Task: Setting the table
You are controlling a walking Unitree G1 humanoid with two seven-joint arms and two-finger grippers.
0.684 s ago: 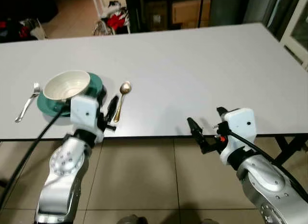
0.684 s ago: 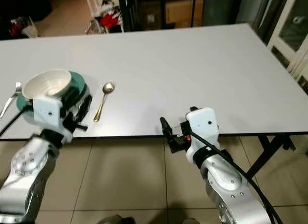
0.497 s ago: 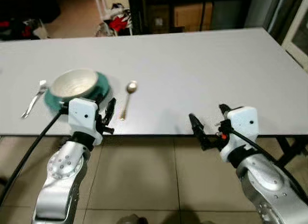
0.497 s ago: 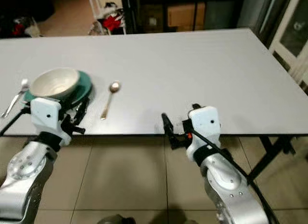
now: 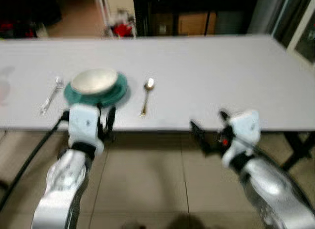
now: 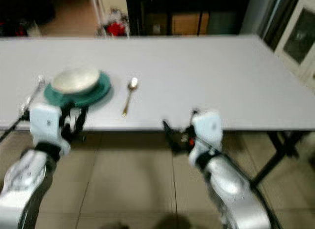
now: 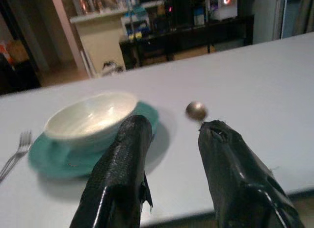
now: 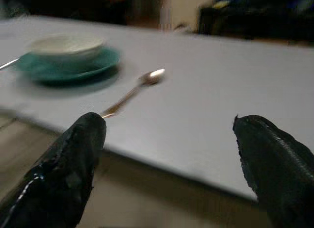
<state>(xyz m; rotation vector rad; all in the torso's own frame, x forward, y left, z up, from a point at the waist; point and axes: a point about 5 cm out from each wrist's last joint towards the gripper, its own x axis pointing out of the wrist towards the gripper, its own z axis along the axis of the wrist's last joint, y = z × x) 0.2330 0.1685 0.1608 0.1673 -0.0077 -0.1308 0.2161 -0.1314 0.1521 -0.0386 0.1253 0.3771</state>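
Left wrist view shows shelves beyond the table (image 5: 206, 71). Left gripper (image 7: 171, 139) and right gripper (image 8: 167, 139), jaws spread, hover at the near edge.

No writing, label, brand mark or number can be read anywhere: the head views are blurred, and the bowl (image 7: 91, 114), plate (image 7: 54, 157), spoon (image 8: 131, 90) and bench (image 5: 206, 76) carry no print.
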